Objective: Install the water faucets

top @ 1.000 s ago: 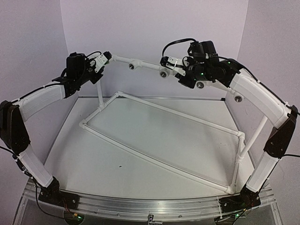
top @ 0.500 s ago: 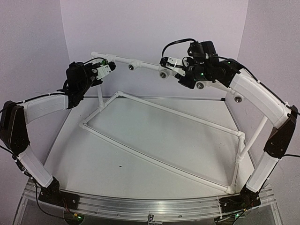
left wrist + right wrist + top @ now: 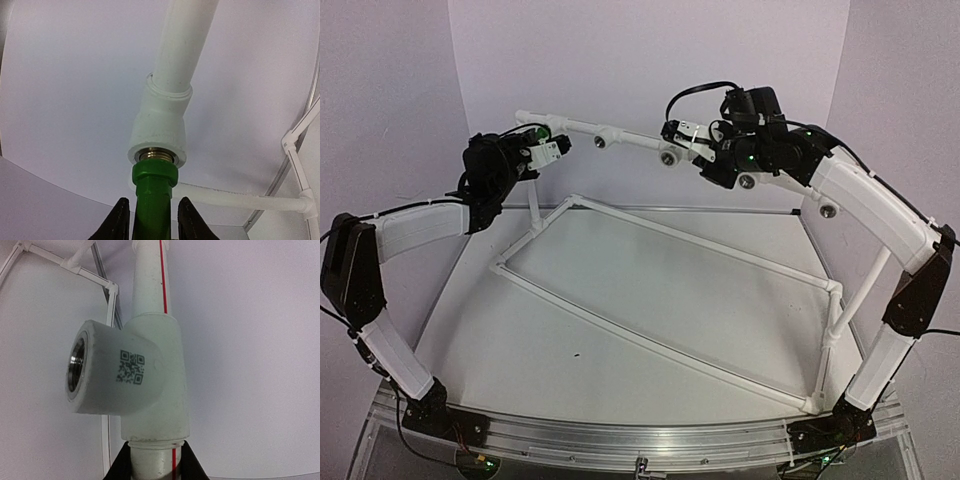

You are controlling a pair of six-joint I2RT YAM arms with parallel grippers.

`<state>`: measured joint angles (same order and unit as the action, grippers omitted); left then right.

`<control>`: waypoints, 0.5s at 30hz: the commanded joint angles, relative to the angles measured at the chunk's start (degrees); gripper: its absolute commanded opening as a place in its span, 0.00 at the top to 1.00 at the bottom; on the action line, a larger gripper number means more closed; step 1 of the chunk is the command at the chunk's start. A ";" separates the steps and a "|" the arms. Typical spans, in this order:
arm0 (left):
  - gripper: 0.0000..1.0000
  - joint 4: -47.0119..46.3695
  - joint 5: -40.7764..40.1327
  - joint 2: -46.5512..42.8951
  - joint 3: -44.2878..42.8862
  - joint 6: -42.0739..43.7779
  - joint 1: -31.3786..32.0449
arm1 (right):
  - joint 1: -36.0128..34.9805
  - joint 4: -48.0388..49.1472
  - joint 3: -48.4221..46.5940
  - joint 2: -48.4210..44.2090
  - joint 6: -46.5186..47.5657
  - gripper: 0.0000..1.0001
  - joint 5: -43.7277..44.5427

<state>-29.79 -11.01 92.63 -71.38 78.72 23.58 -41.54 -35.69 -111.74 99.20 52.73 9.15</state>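
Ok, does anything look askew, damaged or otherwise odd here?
Nothing stands out. The green faucet sits straight in its white fitting, a ring of metal thread showing. The right tool grips the pipe next to an intact, empty tee.
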 commanded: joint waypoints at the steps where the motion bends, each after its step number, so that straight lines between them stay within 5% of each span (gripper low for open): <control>1: 0.63 -5.48 -0.84 2.49 0.05 7.96 0.24 | -3.38 -8.57 -0.67 -2.04 -0.27 1.00 -7.62; 15: 0.24 -5.89 -1.36 0.95 1.45 6.78 0.33 | -3.38 -8.59 -0.60 -1.87 0.03 1.00 -7.38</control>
<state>-33.74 -12.69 93.41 -70.63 85.65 23.75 -41.54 -35.62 -111.74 99.20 52.69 9.18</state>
